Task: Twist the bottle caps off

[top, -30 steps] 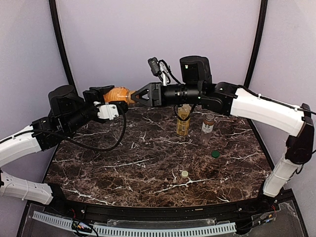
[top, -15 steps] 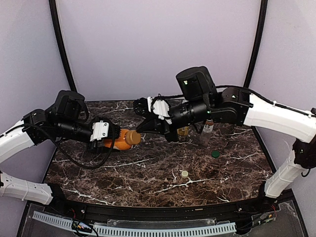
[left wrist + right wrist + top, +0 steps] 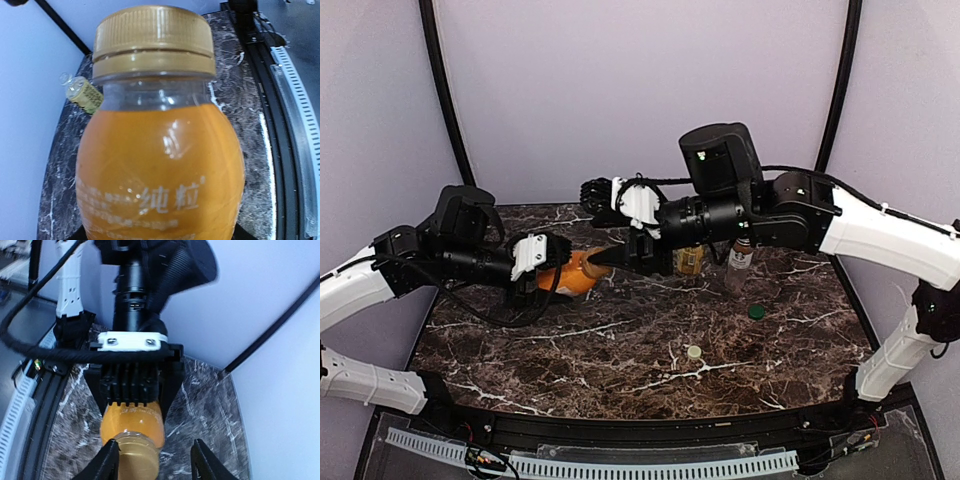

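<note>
dark white-veined marble table (image 3: 620,335), cream cap (image 3: 694,352) and green cap (image 3: 756,311) lying loose up front, left gripper (image 3: 542,276) clamped round the squat orange bottle (image 3: 566,279) held sideways mid-table, ribbed tan cap (image 3: 152,37) on, right gripper (image 3: 156,463) spread open either side of it, plain lilac walls (image 3: 640,90) behind

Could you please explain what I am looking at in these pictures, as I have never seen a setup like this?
These are two robot arms at a marble table. One picture looks down from above and behind them. The other two come from a camera on each wrist. The left end effector is shut on a squat orange bottle, whose golden cap is on and points toward the right arm. The right end effector is open, with a finger on either side of that cap. On the table stand a yellow-labelled bottle and a clear bottle, with a green cap and a cream cap lying loose.
</note>
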Robot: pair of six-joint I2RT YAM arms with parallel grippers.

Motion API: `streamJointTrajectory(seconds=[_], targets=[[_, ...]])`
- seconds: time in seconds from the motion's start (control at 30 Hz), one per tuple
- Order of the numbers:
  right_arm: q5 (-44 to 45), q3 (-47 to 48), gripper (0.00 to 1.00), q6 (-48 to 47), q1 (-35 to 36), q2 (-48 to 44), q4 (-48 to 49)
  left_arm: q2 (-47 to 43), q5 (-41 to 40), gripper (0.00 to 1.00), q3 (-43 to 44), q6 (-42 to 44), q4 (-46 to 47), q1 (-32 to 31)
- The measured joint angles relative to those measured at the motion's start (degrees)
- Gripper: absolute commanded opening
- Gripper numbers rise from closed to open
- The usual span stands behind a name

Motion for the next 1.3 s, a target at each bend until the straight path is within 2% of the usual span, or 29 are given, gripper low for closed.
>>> streamJointTrajectory(seconds=[0.07,0.27,0.37,0.47,0.7,0.83,1.0,1.2,1.23,1.3], targets=[[0.4,0.3,0.66,8.1,-1.4,-0.1,0.0,-0.8,-4.3,0.16,-1.2,0.3,3.8,0.0],[-1.4,0.0,0.96,40.2,-9.8,-0.1,2.6,-1.7,-20.2,0.16,-4.6,6.1,17.6,0.0],[-2.4,-1.8,0.99,52.5,-11.5,0.0,6.2,-1.7,-26.2,0.16,-5.8,10.9,24.1,0.0],[-3.3,-1.8,0.98,59.7,-11.4,0.9,8.0,-1.8,-29.7,0.16,-6.6,14.5,28.3,-0.4],[-5.3,1.6,0.75,66.1,-11.3,5.6,10.6,-1.8,-32.4,0.16,-7.3,19.0,32.5,-0.7],[-7.0,2.3,0.49,67.7,-11.3,7.0,11.7,-1.8,-33.6,0.16,-7.4,20.2,32.8,-0.7],[-8.6,2.4,0.35,68.4,-11.1,7.3,12.7,-1.8,-34.3,0.16,-7.7,20.9,32.9,-1.0],[-9.5,2.4,0.03,68.4,-11.1,7.5,12.7,-1.8,-35.1,0.16,-7.8,21.8,32.9,-1.0],[-9.6,2.4,0.0,68.4,-11.1,7.5,12.7,-1.8,-35.1,0.16,-7.8,21.9,32.9,-1.0],[-9.9,2.5,0.0,68.1,-11.2,7.6,12.6,-1.8,-35.1,0.15,-7.8,21.9,32.9,-1.0]])
